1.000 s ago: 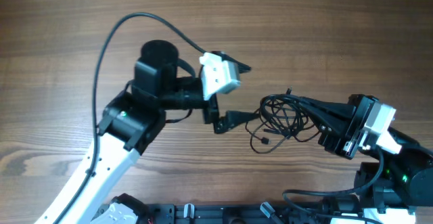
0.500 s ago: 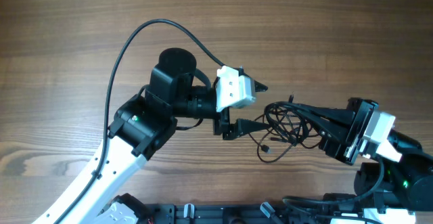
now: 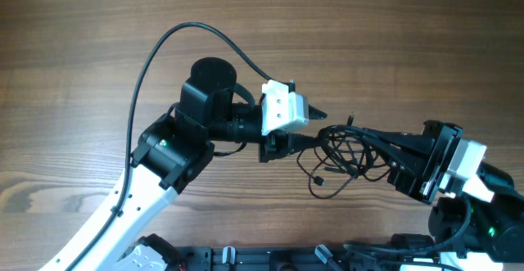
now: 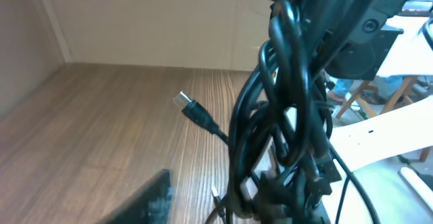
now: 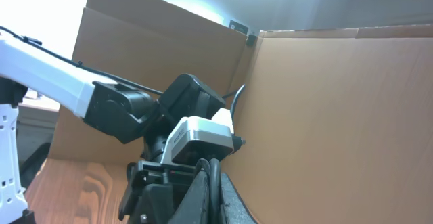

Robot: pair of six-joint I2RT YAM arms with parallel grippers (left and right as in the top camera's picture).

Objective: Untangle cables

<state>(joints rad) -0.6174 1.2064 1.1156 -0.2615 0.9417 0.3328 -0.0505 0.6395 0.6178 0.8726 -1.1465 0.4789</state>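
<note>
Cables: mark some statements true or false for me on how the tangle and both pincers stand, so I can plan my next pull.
1. The cables sit in one knotted bunch between the two arms. True.
2. The right pincer is shut on that bunch. True.
3. The left pincer is parked at the far left edge of the table. False: it is right at the bunch's left side.
4. Every plug end is buried inside the bunch. False: a silver-tipped plug sticks out free in the left wrist view.
5. The table is wood-grained. True.
</note>
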